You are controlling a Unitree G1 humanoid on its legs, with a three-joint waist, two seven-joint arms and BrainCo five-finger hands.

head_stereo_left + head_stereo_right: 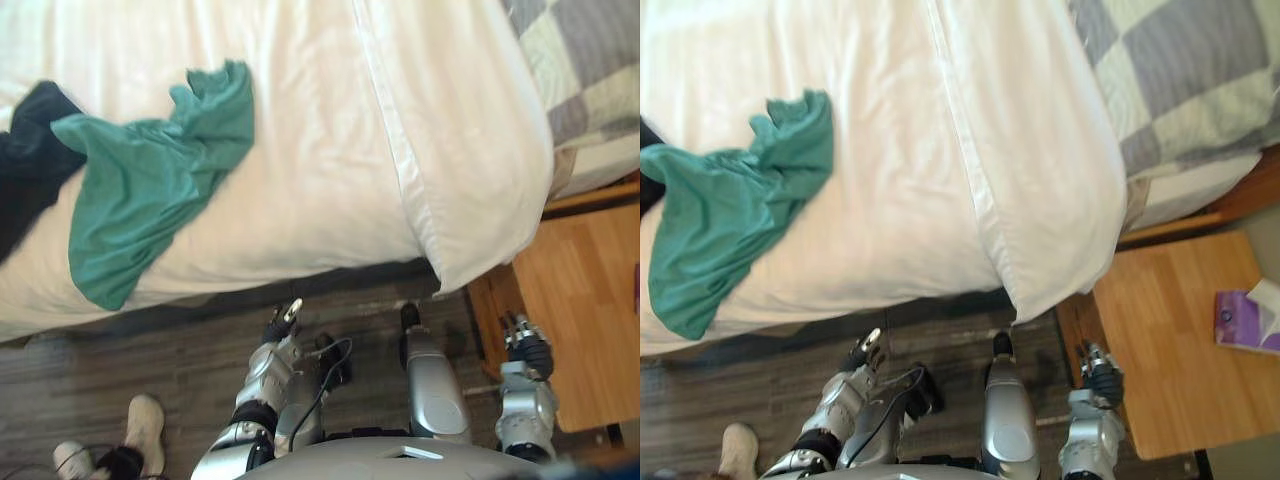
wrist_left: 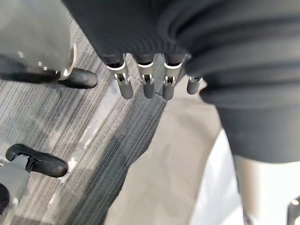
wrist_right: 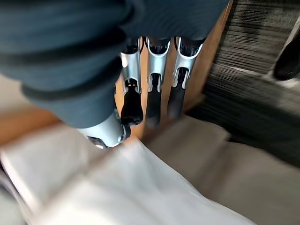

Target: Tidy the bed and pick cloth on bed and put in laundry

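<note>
My left hand [image 1: 284, 320] hangs low over the dark floor [image 1: 150, 350], fingers loose and holding nothing. My right hand [image 1: 528, 346] hangs just as slack and empty beside the wooden nightstand [image 1: 590, 300]. Farther off, the green cloth [image 1: 150, 185] lies crumpled on the white bed [image 1: 320, 150], draping over its near edge, with a dark cloth [image 1: 30, 160] touching it.

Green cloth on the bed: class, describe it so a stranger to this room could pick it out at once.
Find the big bed with white bedding. Towards its left, reaching the edge nearest the robot, lies a crumpled teal-green fabric cloth. Its neighbour on the left is a black cloth; only this one is green.
</note>
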